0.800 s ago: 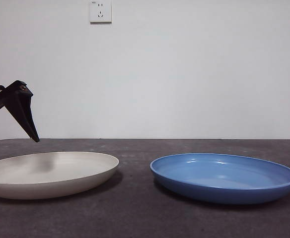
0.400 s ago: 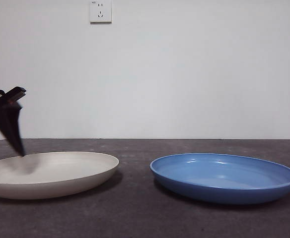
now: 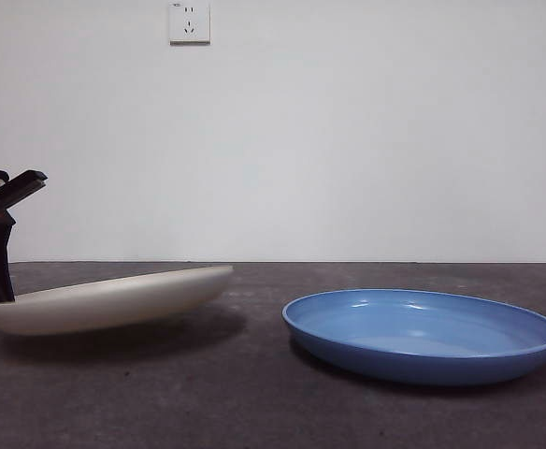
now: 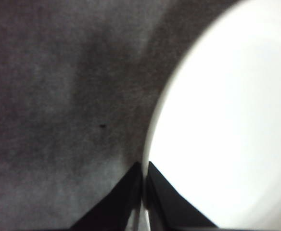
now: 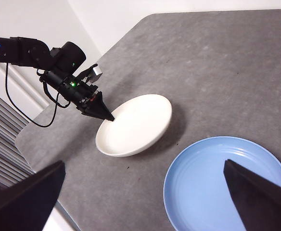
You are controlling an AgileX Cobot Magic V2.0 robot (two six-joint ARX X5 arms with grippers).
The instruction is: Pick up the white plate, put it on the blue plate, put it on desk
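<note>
Item: white plate (image 3: 114,297), tilted, far edge raised off the desk (image 3: 254,412); your left gripper (image 4: 143,185) pinched its rim for lifting. Right gripper (image 5: 145,202) waited spread wide above the blue plate (image 3: 423,335).

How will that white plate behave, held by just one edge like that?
The white plate looks stiff: it tilts as one piece, far side raised off the desk. It probably isn't heavy, since the left gripper tips it from a thin pinch on the rim. With so narrow a hold on a smooth rim, it might slip or swing.
</note>
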